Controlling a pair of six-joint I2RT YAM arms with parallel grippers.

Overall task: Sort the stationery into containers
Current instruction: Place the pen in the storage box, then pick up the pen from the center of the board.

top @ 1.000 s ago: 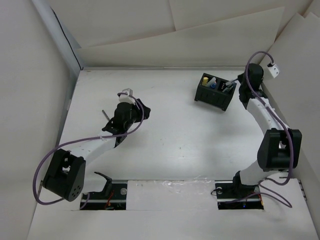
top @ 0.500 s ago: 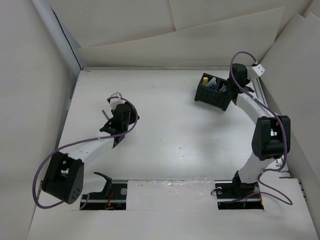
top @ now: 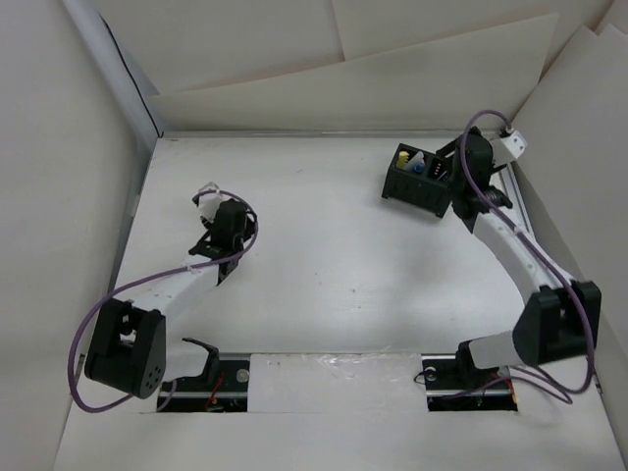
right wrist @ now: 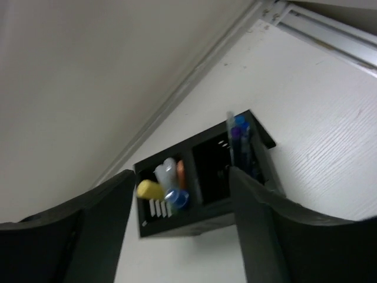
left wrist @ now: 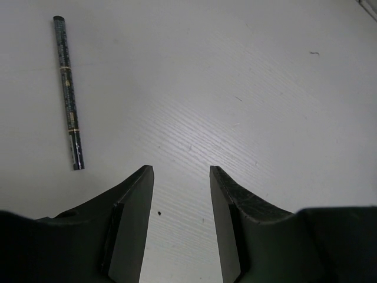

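Coloured-capped markers (right wrist: 164,181) and blue pens (right wrist: 238,137) stand in the black two-compartment box (top: 416,194) near the worktop's far-right corner, one dark slim pen (left wrist: 69,94) lies loose towards the left edge, and the left gripper (left wrist: 179,171) and right gripper (right wrist: 179,174) are both open and empty.

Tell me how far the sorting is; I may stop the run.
Done: markers sit in one compartment of the box, blue pens in the other. In hand: nothing; right gripper open at the box, left gripper open near a dark pen on the table. Left: at least that pen.
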